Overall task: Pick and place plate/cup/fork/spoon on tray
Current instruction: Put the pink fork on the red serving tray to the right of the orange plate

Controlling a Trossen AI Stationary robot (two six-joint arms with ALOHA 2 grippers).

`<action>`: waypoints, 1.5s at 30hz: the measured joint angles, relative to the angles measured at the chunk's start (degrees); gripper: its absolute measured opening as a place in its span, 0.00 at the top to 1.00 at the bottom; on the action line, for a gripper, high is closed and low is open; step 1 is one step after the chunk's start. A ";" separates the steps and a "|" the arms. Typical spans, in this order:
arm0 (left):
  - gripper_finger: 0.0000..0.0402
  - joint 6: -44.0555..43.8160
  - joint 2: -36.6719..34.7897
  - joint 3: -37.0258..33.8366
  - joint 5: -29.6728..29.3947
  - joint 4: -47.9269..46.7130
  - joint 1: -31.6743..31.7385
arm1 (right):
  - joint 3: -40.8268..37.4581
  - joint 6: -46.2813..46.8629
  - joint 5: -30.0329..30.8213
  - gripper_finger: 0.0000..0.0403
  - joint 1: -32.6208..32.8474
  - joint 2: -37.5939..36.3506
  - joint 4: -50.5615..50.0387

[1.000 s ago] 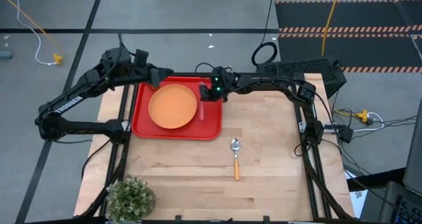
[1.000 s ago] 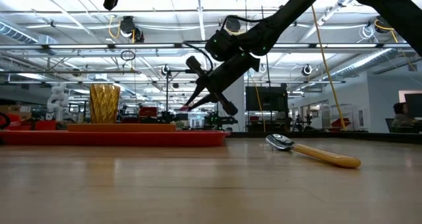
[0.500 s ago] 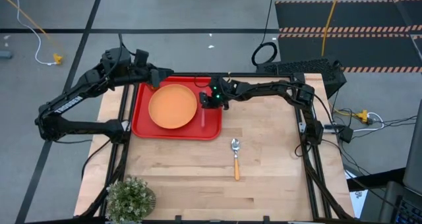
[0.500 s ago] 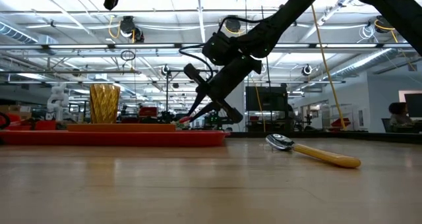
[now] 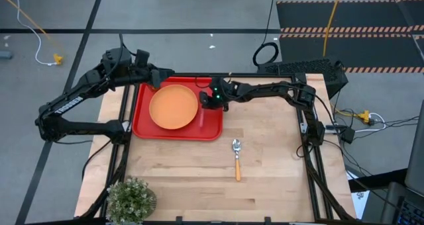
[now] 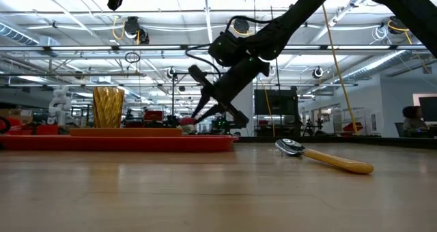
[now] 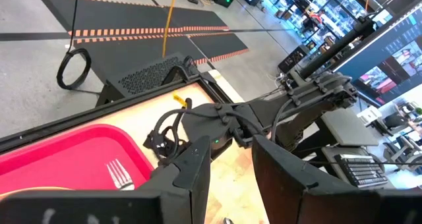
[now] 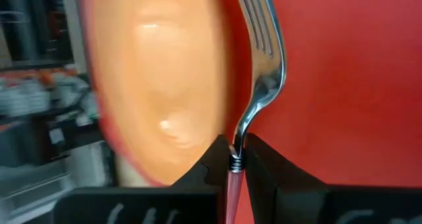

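- The fork [image 8: 258, 66] is clamped in the right tool [image 8: 235, 159], whose fingers are pinched on the neck where the silver head meets the pink-red handle; its tines point out over the tray [image 5: 213, 129], just beside the right edge of the plate [image 5: 173, 106].
- The plate lies inside the red tray, at the far left of the counter [image 5: 265, 179]; the amber cup [image 6: 108, 107] stands on the tray's far left part.
- The spoon [image 5: 236, 157] lies on the bare counter, well apart from the tray, nearer and to the right, bowl toward the far side.
- The right arm reaches leftward from its base at the counter's right edge, wrist tilted down over the tray's right strip.
- The left tool [image 7: 227, 174] hangs over the tray's far left corner, fingers partly apart, holding nothing.
- White lettering runs along the left arm's link, too small to read.
- A potted plant [image 5: 131, 198] sits at the near left corner.
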 joint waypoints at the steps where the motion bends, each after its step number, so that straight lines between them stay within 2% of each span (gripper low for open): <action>1: 0.72 0.01 0.01 0.00 0.00 0.00 0.00 | 0.12 0.28 -0.15 0.96 0.00 0.00 1.09; 9: 0.72 0.48 0.07 0.00 0.00 0.00 0.00 | 1.44 -2.31 0.33 0.96 0.00 0.00 -6.79; 15: 0.72 0.56 0.07 0.00 0.00 0.02 0.00 | 1.44 0.62 2.84 0.96 0.35 0.00 -4.87; 25: 0.72 1.40 0.15 0.00 -0.02 0.09 0.00 | 1.46 -0.54 3.93 0.97 1.24 0.02 -6.77; 34: 0.72 0.28 0.20 0.00 -0.46 1.19 -0.02 | 6.90 -0.52 3.09 0.97 2.04 6.42 -6.49; 45: 0.72 -1.64 0.20 0.00 -0.44 2.19 -0.67 | 7.34 0.52 4.59 0.97 1.95 6.72 -7.80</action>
